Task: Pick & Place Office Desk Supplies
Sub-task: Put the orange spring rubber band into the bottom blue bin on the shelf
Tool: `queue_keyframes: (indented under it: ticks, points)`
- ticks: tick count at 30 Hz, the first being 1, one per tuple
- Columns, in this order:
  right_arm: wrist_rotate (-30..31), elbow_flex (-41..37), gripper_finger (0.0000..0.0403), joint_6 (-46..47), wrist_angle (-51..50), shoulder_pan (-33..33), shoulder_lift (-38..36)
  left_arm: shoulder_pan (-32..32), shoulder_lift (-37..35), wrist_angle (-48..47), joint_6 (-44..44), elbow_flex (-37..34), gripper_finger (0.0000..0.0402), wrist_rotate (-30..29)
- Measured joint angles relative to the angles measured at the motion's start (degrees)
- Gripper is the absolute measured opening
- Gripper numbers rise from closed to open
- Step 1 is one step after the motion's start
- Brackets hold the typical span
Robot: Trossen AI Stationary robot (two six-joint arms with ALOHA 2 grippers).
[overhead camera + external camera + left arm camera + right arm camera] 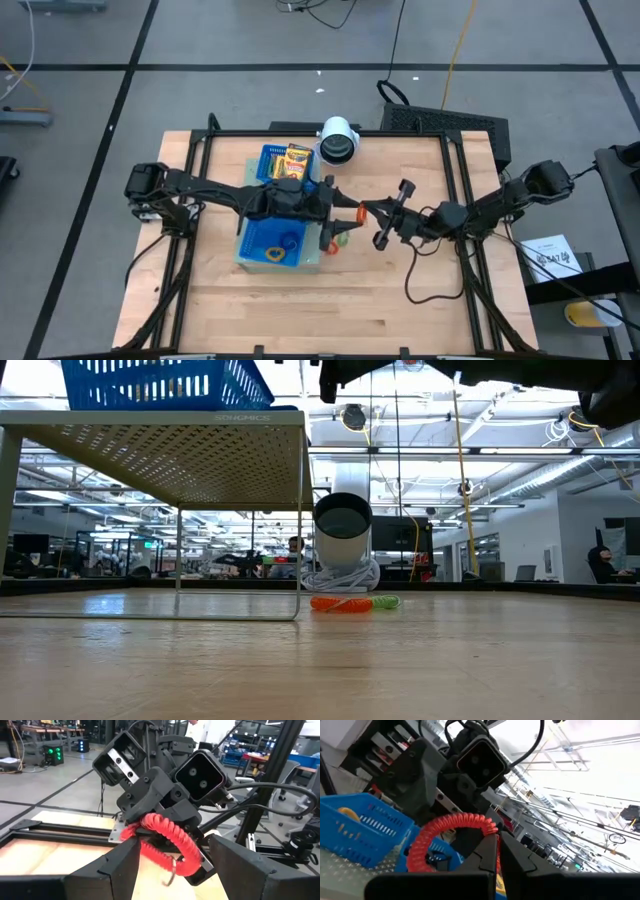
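Note:
A red coiled ring [170, 837] hangs in the air between my two grippers, above the table's middle. My right gripper [496, 845] reaches in from the table's right and is shut on it. My left gripper [175, 870] comes level from the left, open, with one finger on each side of the ring; I cannot tell whether they touch it. An orange ring [340, 603] and a green ring [385, 601] lie on the table under the grippers. A yellow-and-green crayon box [297, 160] lies in the blue tray's [262, 240] far compartment. My right gripper pinches one spot of the red ring's coil [489, 827] between its two fingers. The fingers come from the table's right and slant a little upward. The ring is lifted clear of the table, its loop standing out beyond the fingertips toward my left gripper.
The blue tray stands on a white perforated riser [180, 455] at the table's centre left; a yellow ring [272, 253] lies in its near compartment. A white cylinder with a dark centre [338, 140] stands at the far edge. The table's near half is bare wood [330, 310].

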Motion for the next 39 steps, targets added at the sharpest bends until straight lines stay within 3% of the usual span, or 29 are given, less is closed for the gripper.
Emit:
queue_keyframes:
  ticks: [4, 7, 17, 19, 28, 39]
  points:
    - [0.6, 0.0, 0.0002, 1.0, -0.2, -0.1, 0.0, 0.0, 0.0, -0.1, 0.0, 0.0, 0.0241, 1.0]
    - [0.6, 0.0, 0.0002, 1.2, -0.2, -0.1, 0.1, -0.1, 0.0, -0.2, 0.0, 0.0, 0.0214, 1.2]
    - [0.5, 0.0, 0.0002, 3.3, -1.4, -0.1, 0.0, 0.3, 0.0, 0.1, 0.8, 0.0, 0.0028, 0.9]
    - [0.6, 0.0, 0.0002, 3.3, -1.4, -0.1, 0.0, 0.6, 0.0, 0.1, 1.4, 0.0, 0.0011, 0.9]
    - [0.7, 0.0, 0.0018, 3.3, -1.9, 0.0, 0.0, 0.8, 0.0, 0.6, 1.3, 0.0, 0.0006, 1.8]
    - [-0.9, 0.0, 0.001, 4.1, -1.0, 0.0, 0.0, 0.7, 0.1, 0.3, -2.8, 0.0, 0.0067, 2.2]
